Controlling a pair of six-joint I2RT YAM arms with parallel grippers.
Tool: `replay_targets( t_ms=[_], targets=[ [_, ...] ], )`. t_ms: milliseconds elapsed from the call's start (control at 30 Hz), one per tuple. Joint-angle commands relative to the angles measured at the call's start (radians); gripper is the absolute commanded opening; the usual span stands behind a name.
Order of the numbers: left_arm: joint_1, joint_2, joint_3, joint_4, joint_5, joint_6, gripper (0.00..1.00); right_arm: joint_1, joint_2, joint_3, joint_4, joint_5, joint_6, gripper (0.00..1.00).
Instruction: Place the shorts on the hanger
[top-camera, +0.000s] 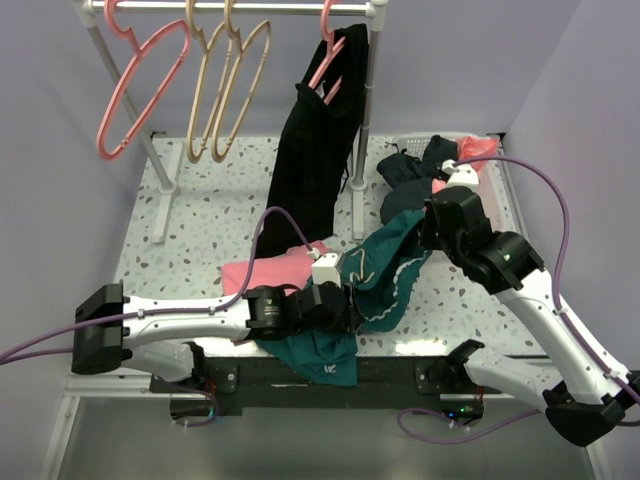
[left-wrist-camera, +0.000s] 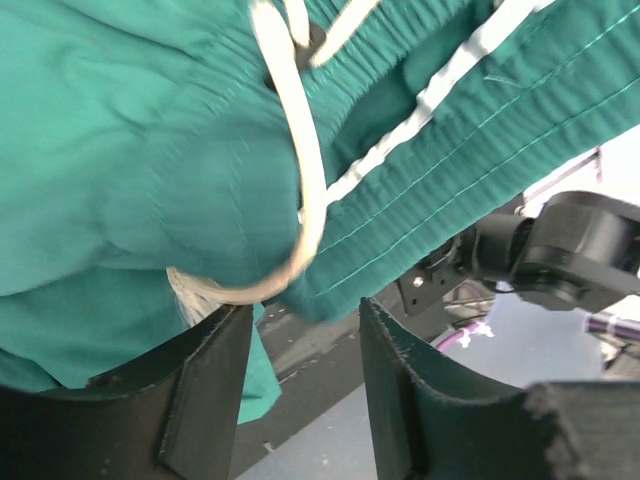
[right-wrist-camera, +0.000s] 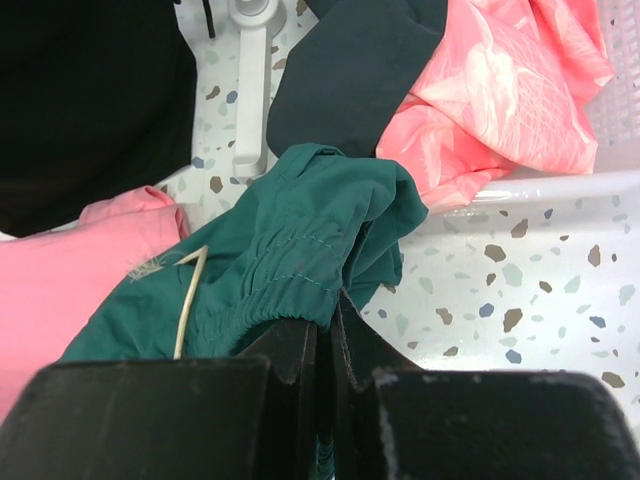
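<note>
Right claw (right-wrist-camera: 325, 345) is pinching the shorts (top-camera: 385, 265) by the waistband, holding them above the right side of the surface. Left claw (left-wrist-camera: 305, 370) is gaping half-open, gripping nothing. Hanger (top-camera: 193, 130) is waiting on the rack (top-camera: 270, 8), untouched.

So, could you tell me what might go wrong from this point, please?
The right gripper pinches only a small waistband fold of the shorts, which may slip out. The drawstring loops beside the open left gripper and could snag on its fingers.
</note>
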Motion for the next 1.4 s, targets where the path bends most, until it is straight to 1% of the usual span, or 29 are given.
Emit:
replay_targets(
  t_ms=[0, 100, 267, 367, 533, 633, 667, 733, 767, 800, 833, 867, 900, 933, 967, 1000, 1033, 1067, 1100, 1133, 1167, 1200, 1233, 1267, 1300, 1333, 1367],
  targets=[
    [-0.006, -0.034, -0.024, 0.067, -0.049, -0.081, 0.55, 0.000, -0.008, -0.010, 0.047, -0.015, 0.023, 0.00],
    [-0.006, -0.003, -0.018, 0.049, -0.074, -0.118, 0.57, 0.000, -0.006, -0.017, 0.051, -0.021, 0.028, 0.00],
    [-0.006, 0.031, -0.021, 0.041, -0.109, -0.152, 0.56, 0.000, 0.000, -0.014, 0.054, -0.026, 0.034, 0.00],
    [-0.008, 0.055, -0.023, 0.038, -0.148, -0.159, 0.53, 0.000, 0.002, -0.007, 0.054, -0.024, 0.037, 0.00],
    [-0.023, 0.109, -0.007, -0.010, -0.207, -0.159, 0.45, 0.000, 0.003, 0.025, 0.054, -0.009, 0.038, 0.00],
    [-0.028, 0.100, -0.001, -0.033, -0.270, -0.126, 0.29, 0.000, 0.003, 0.066, 0.047, 0.003, 0.034, 0.00],
    [-0.029, 0.092, 0.008, -0.064, -0.290, -0.112, 0.16, 0.000, 0.003, 0.078, 0.043, 0.008, 0.034, 0.00],
    [-0.028, 0.049, 0.046, -0.112, -0.354, -0.055, 0.03, 0.000, 0.003, 0.123, 0.031, 0.019, 0.023, 0.00],
    [-0.026, 0.023, 0.063, -0.161, -0.374, -0.029, 0.00, 0.000, 0.002, 0.140, 0.028, 0.026, 0.018, 0.00],
    [-0.023, -0.030, 0.082, -0.184, -0.410, 0.044, 0.00, 0.000, 0.000, 0.173, 0.025, 0.035, 0.009, 0.00],
    [-0.018, -0.060, 0.138, -0.203, -0.418, 0.095, 0.00, 0.000, -0.001, 0.192, 0.017, 0.043, 0.003, 0.00],
    [-0.008, -0.084, 0.179, -0.267, -0.416, 0.144, 0.00, 0.000, -0.001, 0.209, 0.011, 0.071, -0.003, 0.00],
    [0.024, -0.127, 0.228, -0.304, -0.399, 0.234, 0.00, -0.002, -0.003, 0.242, 0.005, 0.083, -0.014, 0.00],
    [0.046, -0.146, 0.331, -0.327, -0.376, 0.294, 0.00, 0.000, -0.006, 0.256, 0.001, 0.092, -0.018, 0.00],
    [0.075, -0.161, 0.386, -0.397, -0.358, 0.327, 0.00, 0.000, -0.008, 0.267, 0.002, 0.112, -0.023, 0.00],
    [0.144, -0.192, 0.436, -0.407, -0.289, 0.423, 0.00, 0.000, -0.011, 0.291, 0.005, 0.143, -0.031, 0.00],
    [0.181, -0.201, 0.530, -0.422, -0.257, 0.469, 0.00, 0.000, -0.008, 0.307, 0.007, 0.154, -0.035, 0.00],
    [0.208, -0.212, 0.577, -0.433, -0.237, 0.520, 0.00, 0.000, -0.002, 0.325, 0.007, 0.160, -0.040, 0.00],
    [0.239, -0.210, 0.624, -0.444, -0.240, 0.607, 0.00, 0.000, 0.008, 0.368, 0.007, 0.163, -0.046, 0.00],
    [0.251, -0.191, 0.743, -0.462, -0.247, 0.646, 0.00, 0.001, 0.015, 0.390, 0.008, 0.163, -0.048, 0.00],
    [0.283, -0.161, 0.820, -0.537, -0.247, 0.676, 0.00, 0.000, 0.020, 0.411, 0.011, 0.163, -0.049, 0.00],
    [0.299, -0.082, 0.903, -0.577, -0.231, 0.728, 0.00, 0.000, 0.025, 0.455, 0.014, 0.160, -0.054, 0.00],
    [0.311, -0.043, 1.057, -0.614, -0.209, 0.750, 0.00, 0.000, 0.037, 0.477, 0.016, 0.158, -0.054, 0.00],
    [0.330, -0.013, 1.120, -0.652, -0.185, 0.769, 0.00, 0.000, 0.040, 0.497, 0.016, 0.158, -0.055, 0.00],
    [0.342, 0.029, 1.167, -0.655, -0.127, 0.807, 0.00, 0.000, 0.045, 0.535, 0.020, 0.155, -0.057, 0.00],
    [0.357, 0.043, 1.235, -0.655, -0.097, 0.819, 0.00, 0.000, 0.051, 0.552, 0.022, 0.146, -0.061, 0.00],
    [0.401, 0.067, 1.263, -0.660, -0.013, 0.839, 0.00, 0.000, 0.057, 0.590, 0.022, 0.141, -0.061, 0.00]
  ],
)
